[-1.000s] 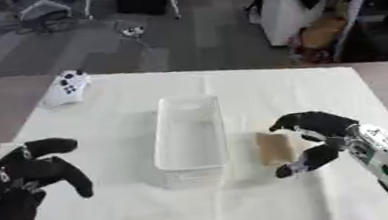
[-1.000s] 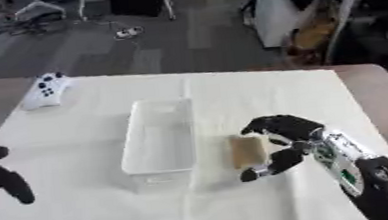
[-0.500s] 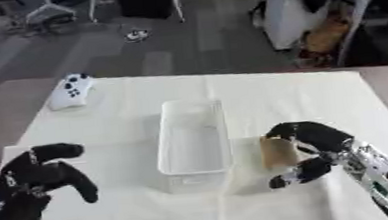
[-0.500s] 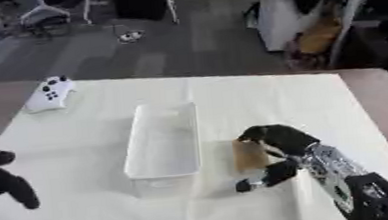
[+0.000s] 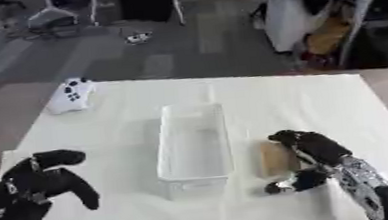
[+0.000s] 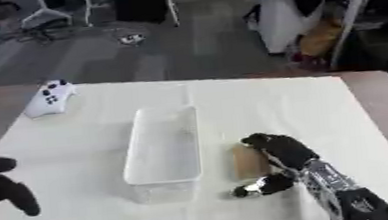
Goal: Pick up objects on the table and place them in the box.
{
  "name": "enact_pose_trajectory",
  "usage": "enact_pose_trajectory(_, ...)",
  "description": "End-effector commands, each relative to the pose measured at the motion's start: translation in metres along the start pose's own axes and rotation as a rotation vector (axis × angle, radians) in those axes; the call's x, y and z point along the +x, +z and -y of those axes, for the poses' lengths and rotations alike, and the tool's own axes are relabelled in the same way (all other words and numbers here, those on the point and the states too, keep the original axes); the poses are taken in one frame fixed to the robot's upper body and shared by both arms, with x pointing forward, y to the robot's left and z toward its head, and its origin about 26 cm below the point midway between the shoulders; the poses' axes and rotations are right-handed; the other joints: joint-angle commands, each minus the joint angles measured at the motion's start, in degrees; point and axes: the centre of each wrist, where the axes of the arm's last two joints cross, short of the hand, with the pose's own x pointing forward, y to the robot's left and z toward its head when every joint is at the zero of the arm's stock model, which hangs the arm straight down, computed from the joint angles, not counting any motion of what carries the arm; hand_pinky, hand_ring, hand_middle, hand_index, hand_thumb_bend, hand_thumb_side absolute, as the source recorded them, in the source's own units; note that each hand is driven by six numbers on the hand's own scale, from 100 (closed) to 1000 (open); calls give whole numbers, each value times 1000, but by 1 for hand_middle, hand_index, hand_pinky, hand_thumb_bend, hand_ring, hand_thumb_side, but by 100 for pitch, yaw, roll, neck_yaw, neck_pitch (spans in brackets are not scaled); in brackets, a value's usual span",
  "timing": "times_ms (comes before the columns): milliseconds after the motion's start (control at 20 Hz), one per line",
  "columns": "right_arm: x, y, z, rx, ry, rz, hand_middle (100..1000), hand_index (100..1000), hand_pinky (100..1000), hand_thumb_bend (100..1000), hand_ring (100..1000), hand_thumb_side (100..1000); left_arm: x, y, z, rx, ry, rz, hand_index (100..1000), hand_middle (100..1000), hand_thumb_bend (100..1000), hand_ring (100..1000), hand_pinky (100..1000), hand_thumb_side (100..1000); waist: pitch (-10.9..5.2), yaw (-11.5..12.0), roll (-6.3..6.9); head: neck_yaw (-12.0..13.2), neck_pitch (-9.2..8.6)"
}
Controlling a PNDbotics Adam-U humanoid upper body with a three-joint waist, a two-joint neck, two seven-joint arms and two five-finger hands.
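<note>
**Right hand now over the brown block**

Since 1 s ago my right hand (image 5: 311, 152) has moved in from the block's right side and lies over it; the view has also tilted, so I don't count the shift of the rest as motion.

Left to right:
- Left hand (image 5: 37, 183): near-left corner of the table (image 5: 319, 96), idle, fingers curled loosely inward, holding nothing.
- White game controller (image 5: 71, 94): far-left corner, well apart from everything else.
- Clear plastic box (image 5: 192, 147): middle of the table, long side running near to far, nothing inside that I can see.
- Flat brown block (image 5: 276, 159): just beside the box's right wall, on the white cloth, closer to the near edge than the far one.
- Right hand: fingers curled across the block's right side and top, thumb hooked in at its near end. Block looks to be down on the table, not lifted.
</note>
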Motion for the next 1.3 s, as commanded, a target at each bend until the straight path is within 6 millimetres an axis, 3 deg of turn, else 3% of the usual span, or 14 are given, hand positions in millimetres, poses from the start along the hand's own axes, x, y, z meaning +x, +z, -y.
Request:
enact_pose_trajectory(50,-14,-1,7,-78,-15,-60,662,894,100,691,403,684,5,-8,-2,-16,-4,30,810,837,367,615,487,841,-46,4,39,32,-99)
enact_pose_trajectory(150,-18,-1,9,-138,-14,-85,561,814,100,638,282,692,5,-8,-2,-18,-3,31,810,837,367,615,487,841,-38,9,39,29,-100)
enact_pose_trajectory(200,-19,-2,11,-175,-13,-84,444,692,100,612,193,719,5,-9,-3,-19,-3,32,810,837,368,615,488,840,-36,12,38,25,-100)
enact_pose_trajectory(250,-19,-2,13,-224,-23,-68,228,523,100,598,100,804,5,-9,-3,-20,-3,33,810,837,368,615,488,839,-36,16,37,23,-101)
enact_pose_trajectory(300,-20,-2,15,-275,-29,-47,100,400,100,656,100,875,5,-9,-3,-20,-2,34,810,837,368,615,488,839,-36,21,34,22,-101)
enact_pose_trajectory(350,-22,-1,17,-315,-30,-31,100,299,100,640,100,929,5,-9,-3,-20,-2,34,810,837,368,615,488,839,-37,25,32,22,-94)
enact_pose_trajectory(400,-22,-1,18,-350,-34,-11,100,213,100,595,100,877,5,-9,-3,-21,-1,33,810,837,367,615,488,840,-40,29,29,24,-84)
enact_pose_trajectory(450,-22,0,18,-376,-40,6,100,169,100,532,100,886,5,-9,-3,-21,-1,33,810,837,366,615,488,841,-43,32,27,27,-80)
enact_pose_trajectory(550,-20,-1,22,-434,-80,51,100,131,100,439,100,819,5,-9,-3,-24,0,32,810,837,366,615,488,840,-49,36,24,47,-84)
enact_pose_trajectory(750,-9,-8,40,-547,-269,126,100,129,100,420,100,723,5,-8,-2,-21,2,29,810,837,367,615,488,838,-82,41,30,69,-73)
enact_pose_trajectory(800,-4,-12,52,-584,-314,154,100,130,100,429,100,767,5,-8,-2,-22,3,29,810,837,367,615,489,839,-87,41,30,64,-63)
enact_pose_trajectory(850,0,-15,61,-607,-349,176,100,130,100,420,100,706,5,-8,-2,-22,3,29,810,837,368,615,489,837,-91,40,29,62,-54)
enact_pose_trajectory(1050,20,-26,102,-666,-443,274,100,133,100,403,100,707,5,-9,-3,-19,10,37,809,835,374,615,489,826,-116,64,18,58,47)
enact_pose_trajectory(1300,35,-34,126,-669,-524,328,100,130,100,378,100,729,5,-10,-3,-22,14,40,809,835,376,615,489,825,-126,92,-2,67,92)
